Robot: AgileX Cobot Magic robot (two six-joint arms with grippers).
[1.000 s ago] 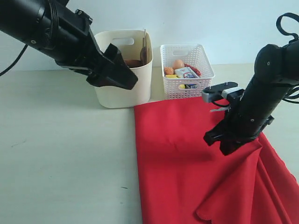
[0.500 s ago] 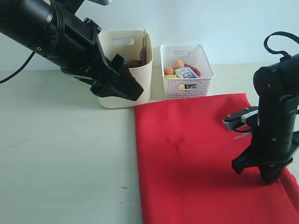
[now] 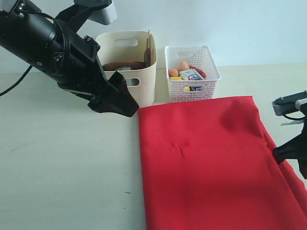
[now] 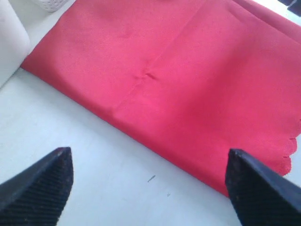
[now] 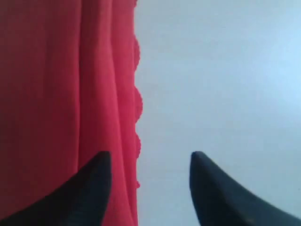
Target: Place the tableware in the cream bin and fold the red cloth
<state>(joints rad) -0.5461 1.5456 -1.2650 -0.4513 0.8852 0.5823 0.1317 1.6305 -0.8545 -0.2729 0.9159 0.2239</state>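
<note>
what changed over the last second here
The right gripper carried the lifted side of the red cloth out to the right, lowered it and let go; it now stands open at the scalloped edge. The left gripper, open, dropped lower beside the cream bin. Bin and white basket stayed put.

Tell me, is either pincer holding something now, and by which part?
Nothing is held. The left pincer stands open above the table, beside the red cloth; the right pincer stands open over the cloth's scalloped edge.
</note>
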